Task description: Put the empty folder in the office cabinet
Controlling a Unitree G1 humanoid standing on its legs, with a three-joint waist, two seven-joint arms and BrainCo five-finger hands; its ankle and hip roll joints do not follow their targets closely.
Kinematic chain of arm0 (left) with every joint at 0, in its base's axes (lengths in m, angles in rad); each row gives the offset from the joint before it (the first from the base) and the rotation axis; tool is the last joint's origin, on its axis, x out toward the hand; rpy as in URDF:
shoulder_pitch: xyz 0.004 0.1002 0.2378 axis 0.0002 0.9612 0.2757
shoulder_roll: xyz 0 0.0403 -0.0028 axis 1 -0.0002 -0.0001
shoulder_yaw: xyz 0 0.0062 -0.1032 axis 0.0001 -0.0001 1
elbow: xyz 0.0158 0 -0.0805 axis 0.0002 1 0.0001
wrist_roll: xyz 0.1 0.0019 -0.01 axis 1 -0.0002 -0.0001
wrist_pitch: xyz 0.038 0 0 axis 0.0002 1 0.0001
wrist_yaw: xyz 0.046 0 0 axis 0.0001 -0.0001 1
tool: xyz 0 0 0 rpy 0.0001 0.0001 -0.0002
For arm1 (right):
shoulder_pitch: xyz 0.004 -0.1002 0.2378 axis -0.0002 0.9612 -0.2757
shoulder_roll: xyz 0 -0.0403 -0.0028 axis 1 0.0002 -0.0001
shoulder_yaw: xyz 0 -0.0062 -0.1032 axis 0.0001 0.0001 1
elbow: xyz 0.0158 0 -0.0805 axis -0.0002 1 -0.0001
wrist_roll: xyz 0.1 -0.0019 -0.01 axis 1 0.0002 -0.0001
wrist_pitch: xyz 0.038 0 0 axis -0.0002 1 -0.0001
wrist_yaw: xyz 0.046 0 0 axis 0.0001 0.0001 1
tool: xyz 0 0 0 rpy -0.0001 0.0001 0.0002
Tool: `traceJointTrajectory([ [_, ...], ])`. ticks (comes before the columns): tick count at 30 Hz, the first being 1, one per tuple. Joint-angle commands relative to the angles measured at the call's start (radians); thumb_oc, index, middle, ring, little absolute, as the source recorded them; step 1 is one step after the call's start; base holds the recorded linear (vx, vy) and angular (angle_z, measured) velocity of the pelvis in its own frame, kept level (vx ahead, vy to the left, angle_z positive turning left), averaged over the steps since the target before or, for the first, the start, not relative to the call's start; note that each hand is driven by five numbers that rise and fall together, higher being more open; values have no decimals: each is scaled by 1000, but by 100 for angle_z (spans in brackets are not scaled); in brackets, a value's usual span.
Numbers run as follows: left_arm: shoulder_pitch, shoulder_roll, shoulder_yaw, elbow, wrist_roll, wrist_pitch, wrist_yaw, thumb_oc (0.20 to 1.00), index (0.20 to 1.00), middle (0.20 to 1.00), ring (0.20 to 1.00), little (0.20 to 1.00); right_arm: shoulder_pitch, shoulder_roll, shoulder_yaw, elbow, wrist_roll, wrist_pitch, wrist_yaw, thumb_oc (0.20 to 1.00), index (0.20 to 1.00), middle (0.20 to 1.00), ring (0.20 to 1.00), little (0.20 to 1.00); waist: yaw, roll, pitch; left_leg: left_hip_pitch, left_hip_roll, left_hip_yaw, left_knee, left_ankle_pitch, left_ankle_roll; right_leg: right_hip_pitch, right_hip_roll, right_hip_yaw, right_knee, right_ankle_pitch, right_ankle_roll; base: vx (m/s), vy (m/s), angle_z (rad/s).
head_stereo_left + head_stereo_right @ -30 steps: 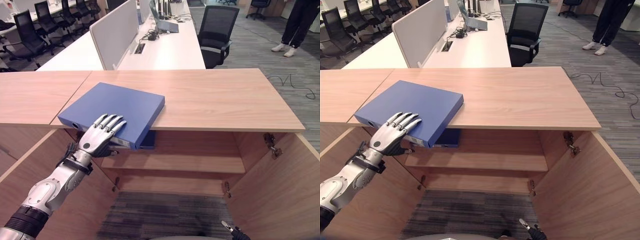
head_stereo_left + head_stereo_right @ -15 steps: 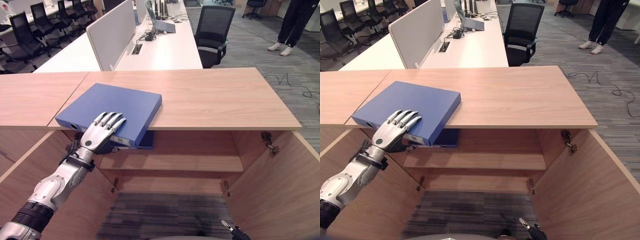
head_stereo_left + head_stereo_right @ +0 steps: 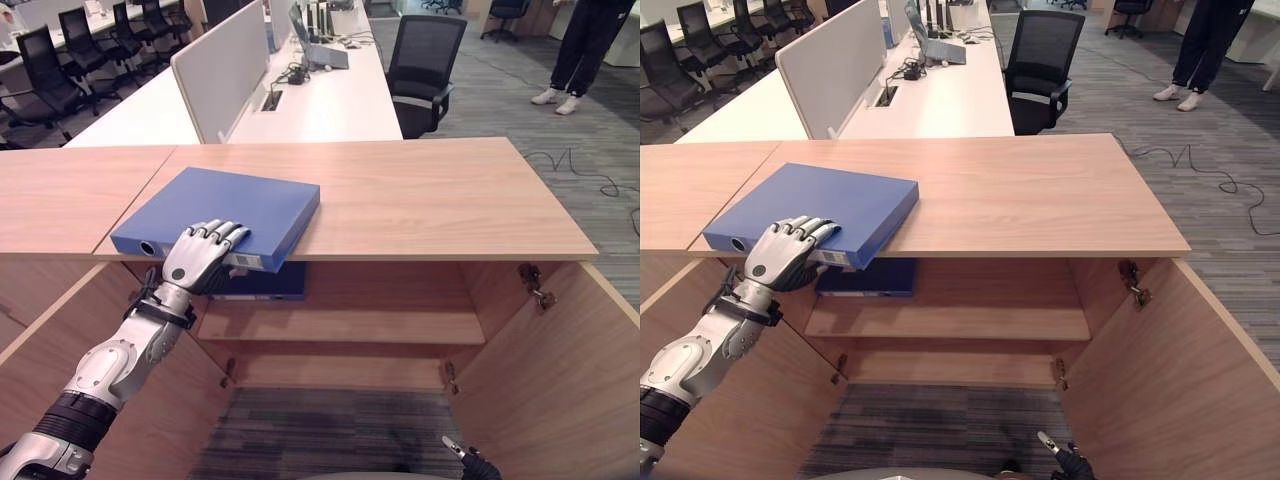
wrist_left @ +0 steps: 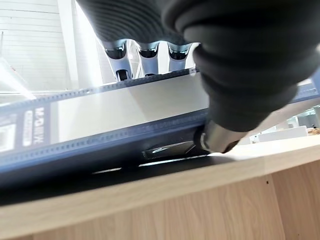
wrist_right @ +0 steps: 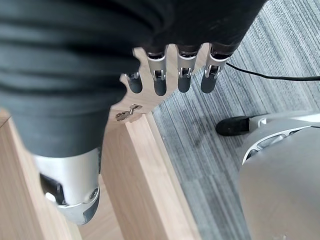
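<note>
A blue folder (image 3: 235, 200) lies flat on the wooden cabinet top (image 3: 440, 200), at its left front, with the labelled spine (image 4: 115, 107) facing me. My left hand (image 3: 195, 262) grips that near edge. Its fingers (image 4: 145, 57) curl over the top of the spine and the thumb (image 4: 220, 137) presses from underneath. Inside the open cabinet, a second blue folder (image 3: 265, 285) lies on the upper shelf (image 3: 360, 325) just below the first. My right hand (image 5: 185, 75) hangs low by the carpet with its fingers straight, holding nothing.
Both cabinet doors stand open, the right door (image 3: 560, 380) and the left door (image 3: 60, 330) flanking the opening. Behind the cabinet are a white desk with a divider (image 3: 225, 65), a black office chair (image 3: 425, 60), and a standing person (image 3: 585, 50) at the far right.
The folder still overhangs the front edge, but its spine has been lifted slightly. My left hand rose slightly with it, its fingers now curled over the spine.
</note>
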Motion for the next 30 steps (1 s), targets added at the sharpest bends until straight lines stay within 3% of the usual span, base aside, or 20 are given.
traceJointTrajectory([
  [1, -82, 7, 16, 35, -17, 11, -16, 200, 200, 200, 200, 200, -83, -1, 1, 30, 18, -21, -6, 1000, 1000, 1000, 1000, 1000, -6, -19, 43, 28, 3, -20, 12, -67, -9, 68, -23, -16, 17, -98, 86, 0, 0, 0],
  [15, -63, 6, 114, -47, -68, 13, -12, 200, 200, 200, 200, 200, -77, 8, -14, 37, 15, -17, -7, 1000, 1000, 1000, 1000, 1000, 3, -16, 40, 24, 0, -28, 12, -62, -11, 71, -28, -27, 16, -96, 87, 0, -1, 0],
  [22, -50, -52, 367, -312, -259, -25, 16, 200, 200, 200, 200, 200, -83, 24, -17, 60, 15, -14, 4, 1000, 1000, 1000, 1000, 1000, 30, -12, 33, 9, -3, -41, 12, -55, -14, 71, -36, -42, 10, -93, 85, -10, -18, 7],
  [30, -79, -118, 481, -467, -460, -77, -1, 200, 200, 200, 200, 200, -95, 23, -5, 55, 9, -13, 19, 1000, 1000, 1000, 1000, 1000, 46, -2, 30, -6, -8, -59, 12, -47, -14, 73, -41, -58, 10, -94, 81, -5, -8, 9],
])
